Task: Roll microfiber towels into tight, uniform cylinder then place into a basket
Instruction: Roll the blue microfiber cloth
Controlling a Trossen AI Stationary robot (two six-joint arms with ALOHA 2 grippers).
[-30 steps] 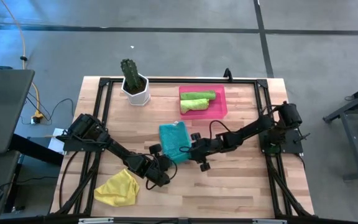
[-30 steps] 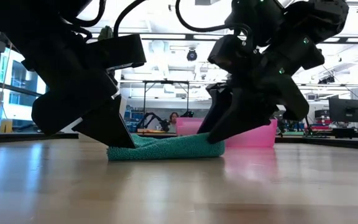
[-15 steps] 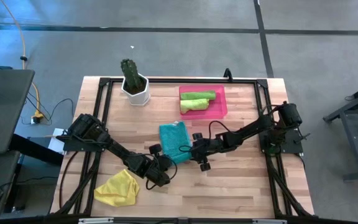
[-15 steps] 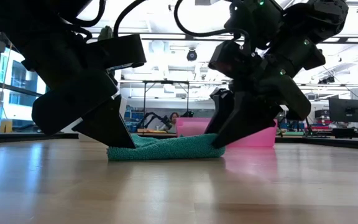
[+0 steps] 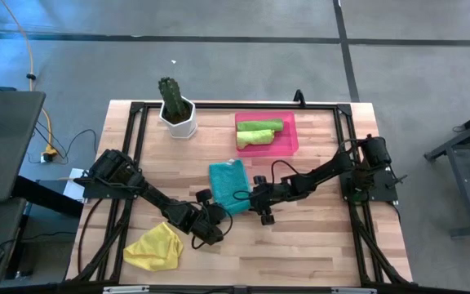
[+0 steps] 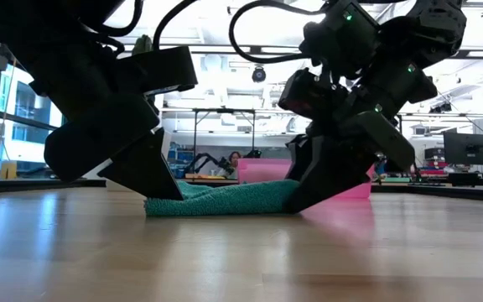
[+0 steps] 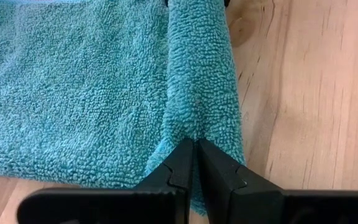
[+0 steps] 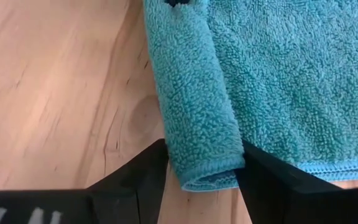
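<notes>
A teal towel (image 5: 228, 186) lies flat on the table's middle, its near edge turned over into a narrow rolled fold (image 7: 199, 81). My left gripper (image 5: 215, 216) is shut on the fold's left end. My right gripper (image 5: 249, 198) stands open at the fold's right end (image 8: 207, 168), one finger on each side, its tips down at the table. The pink basket (image 5: 289, 147) at the far side holds two rolled lime green towels (image 5: 258, 133). A yellow towel (image 5: 155, 247) lies crumpled at the near left. My left gripper pinches the left end of the rolled fold (image 7: 191, 127) between its two shut fingers. The fingers slant down from the table's left and point along the fold. The towel rests on the table. My right gripper straddles the fold's right end; I cannot tell whether its fingers (image 8: 146, 171) touch the cloth.
A white pot with a cactus (image 5: 176, 113) stands at the far left. A black frame (image 5: 235, 105) runs along the table's edges. Bare wood lies near the front edge (image 5: 284, 253), to the right of the yellow towel.
My right gripper has rolled about its own axis and its fingertips have come down to the table at the towel's right end. The left gripper and the towel have kept still.
</notes>
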